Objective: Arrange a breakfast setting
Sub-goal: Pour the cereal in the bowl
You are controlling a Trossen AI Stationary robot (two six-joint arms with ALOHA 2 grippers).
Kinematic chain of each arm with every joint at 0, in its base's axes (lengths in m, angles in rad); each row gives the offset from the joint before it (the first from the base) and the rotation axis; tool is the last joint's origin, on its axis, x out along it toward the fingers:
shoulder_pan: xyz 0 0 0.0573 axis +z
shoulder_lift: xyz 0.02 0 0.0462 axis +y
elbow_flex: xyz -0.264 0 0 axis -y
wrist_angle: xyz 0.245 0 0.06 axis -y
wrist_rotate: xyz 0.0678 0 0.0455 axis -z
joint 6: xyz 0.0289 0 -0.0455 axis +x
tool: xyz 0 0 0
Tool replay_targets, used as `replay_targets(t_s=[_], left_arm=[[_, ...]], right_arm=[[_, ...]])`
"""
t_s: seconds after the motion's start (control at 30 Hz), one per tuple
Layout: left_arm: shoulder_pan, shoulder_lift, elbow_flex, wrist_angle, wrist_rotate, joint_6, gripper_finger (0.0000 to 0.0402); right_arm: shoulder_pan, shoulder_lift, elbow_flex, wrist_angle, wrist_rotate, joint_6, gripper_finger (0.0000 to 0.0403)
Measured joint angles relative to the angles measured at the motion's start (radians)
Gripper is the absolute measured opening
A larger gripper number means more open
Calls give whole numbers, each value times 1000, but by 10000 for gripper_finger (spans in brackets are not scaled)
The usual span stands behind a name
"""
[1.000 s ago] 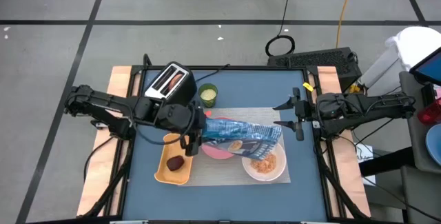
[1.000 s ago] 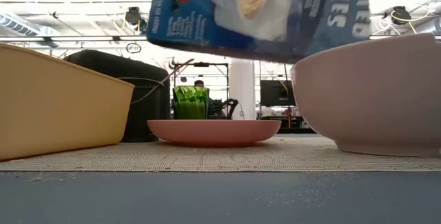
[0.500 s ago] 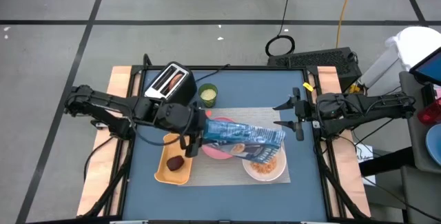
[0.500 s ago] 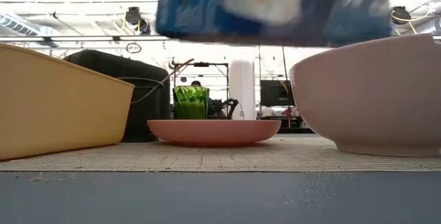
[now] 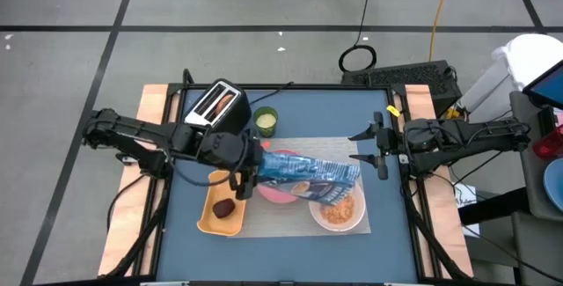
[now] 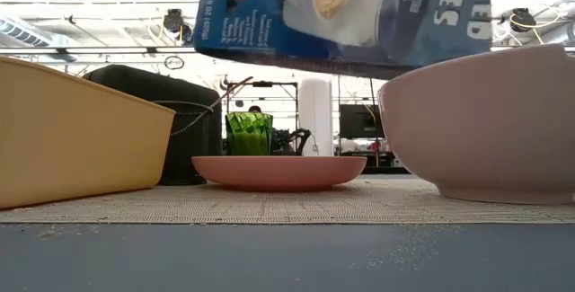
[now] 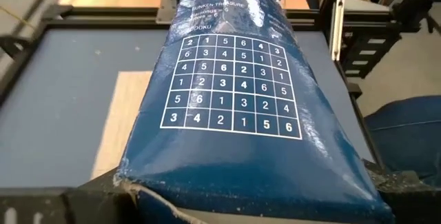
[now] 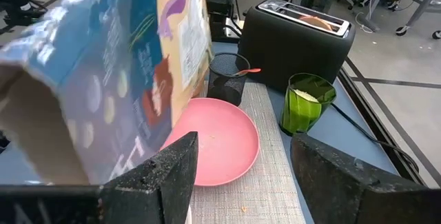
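Note:
My left gripper (image 5: 248,177) is shut on a blue cereal box (image 5: 308,173), which lies almost level in the air above the round pink plate (image 5: 274,194) and the white bowl (image 5: 339,209). The box's open end (image 8: 41,120) hangs over the bowl, which holds tan cereal. Plate and bowl stand on the grey mat (image 5: 290,220). A small dark-red fruit (image 5: 223,207) lies in the yellow tray (image 5: 209,216). A bagel sits in the toaster (image 5: 218,106). My right gripper (image 5: 380,154) waits open at the table's right side, touching nothing. My left gripper pinches the box's closed bottom end (image 7: 227,182) between its two fingers, one on each of two opposite sides. The fingers come from the table's left, slanting slightly down, along the box's length. The box is lifted clear, sudoku side up, its open end over the bowl.
A green cup (image 5: 266,121) stands beside the toaster at the mat's far edge. A black mesh cup (image 8: 227,78) with a thin handle sticking out stands next to the plate. In the low view the tray (image 6: 72,130) fills the left and the bowl (image 6: 485,121) the right.
The cereal box has bobbed: its open end has risen a little and come back down over the bowl, as in a shake. My left gripper has stayed in place with its hold unchanged.

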Motion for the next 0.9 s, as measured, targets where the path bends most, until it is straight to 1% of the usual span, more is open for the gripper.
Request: replay_targets(t_s=[0.1,0.17,0.23,0.3,0.37,0.43,0.5,0.57,0.67,0.73,0.8,0.9], left_arm=[[2,-1,0,-29,-22,-17,264],[1,1,-1,-14,-7,-29,264],[-3,0,0,-20,5,-3,264],[-3,0,0,-47,-20,-7,264],[0,-6,0,-39,-22,-35,264],[-1,-11,0,-37,-12,-19,264],[-3,-12,0,-52,-27,3,264],[-4,-20,-1,-59,-46,-26,264],[-3,-28,0,-35,-19,-13,264],[-4,-27,0,-40,-32,-8,264],[-4,-30,-2,-56,-42,-43,264],[-7,-33,0,-23,-12,-24,264]], right_arm=[[0,0,0,0,0,0,222],[0,0,0,0,0,0,222],[0,0,0,0,0,0,222],[0,0,0,0,0,0,222],[0,0,0,0,0,0,222],[0,0,0,-1,0,0,222],[0,0,0,-1,0,0,222],[0,0,0,-1,0,0,222],[0,0,0,-1,0,0,222],[0,0,0,-3,0,0,222],[0,0,0,-4,-1,0,222],[0,0,0,-9,0,0,222]])
